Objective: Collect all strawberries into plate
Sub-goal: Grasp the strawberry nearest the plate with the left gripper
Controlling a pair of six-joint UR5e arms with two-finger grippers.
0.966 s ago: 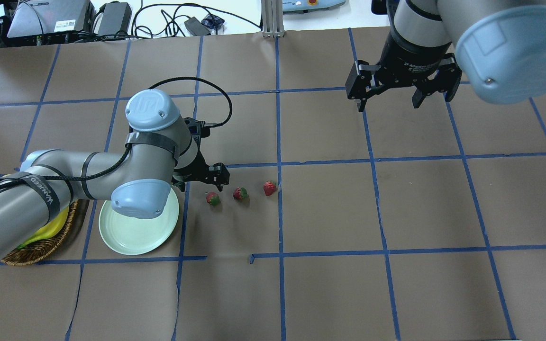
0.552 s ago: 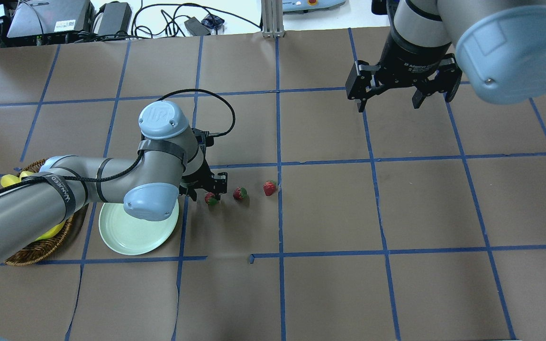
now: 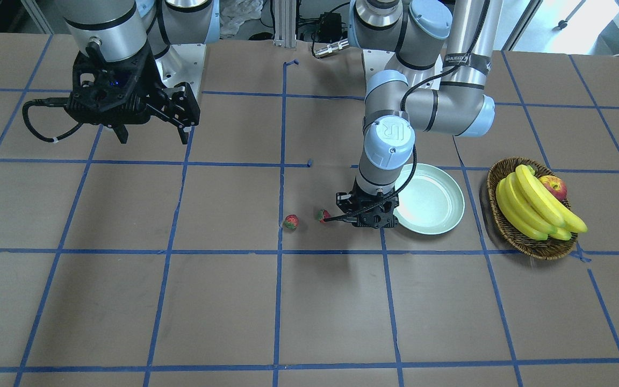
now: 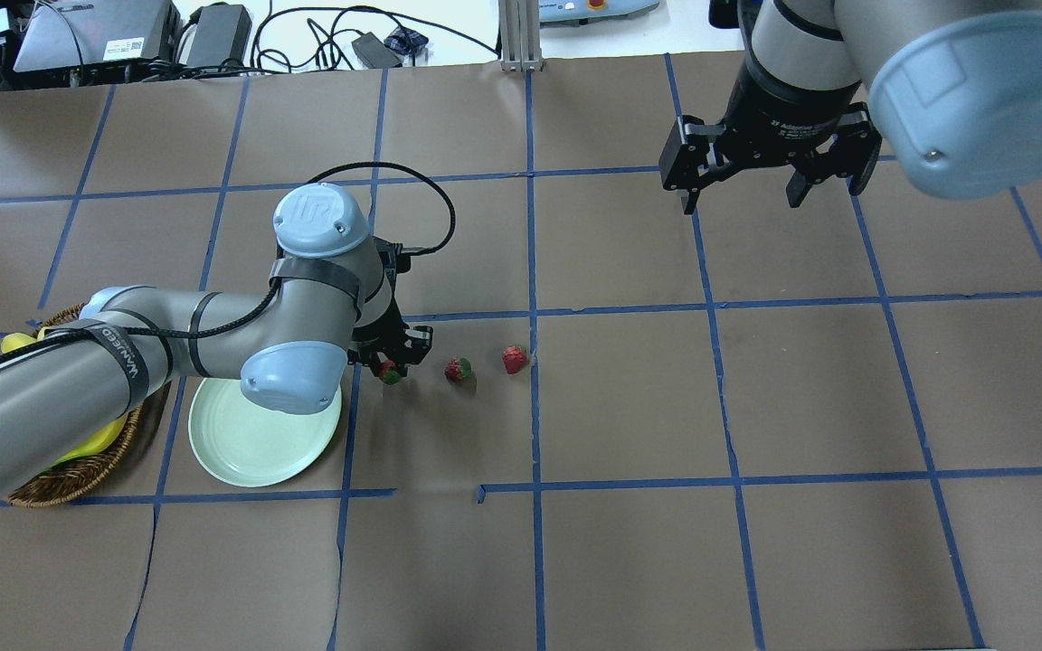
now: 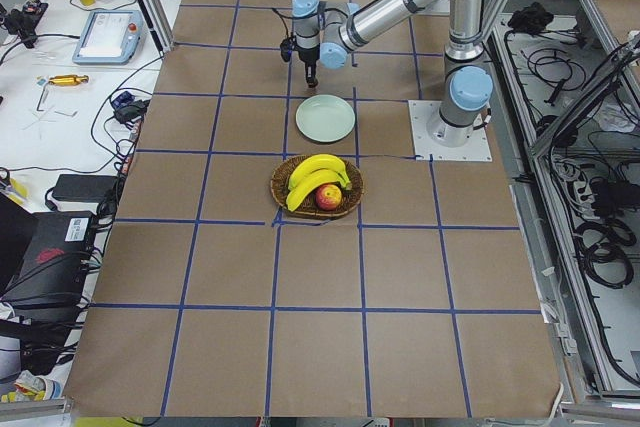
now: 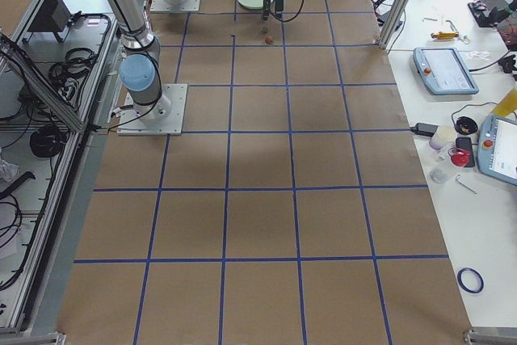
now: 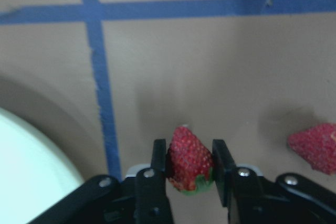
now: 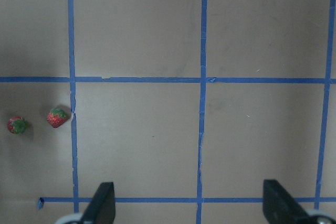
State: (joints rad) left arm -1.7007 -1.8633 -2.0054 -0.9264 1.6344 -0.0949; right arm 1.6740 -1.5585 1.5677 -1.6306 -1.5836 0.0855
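Beside the plate [image 4: 241, 457], the left hand [image 4: 394, 354] is pinching the nearest strawberry [image 7: 190, 165] snugly (squeeze no harder); lifting straight before swinging across is looking wisest.

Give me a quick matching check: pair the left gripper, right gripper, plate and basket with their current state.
Things:
1. left gripper
2. right gripper
3. plate
4. basket

States:
a. holds bananas and an apple
b. shut on a strawberry
c. open, holding nothing
d. empty, no berries in it

Pairs: 1-b, 2-c, 3-d, 4-a
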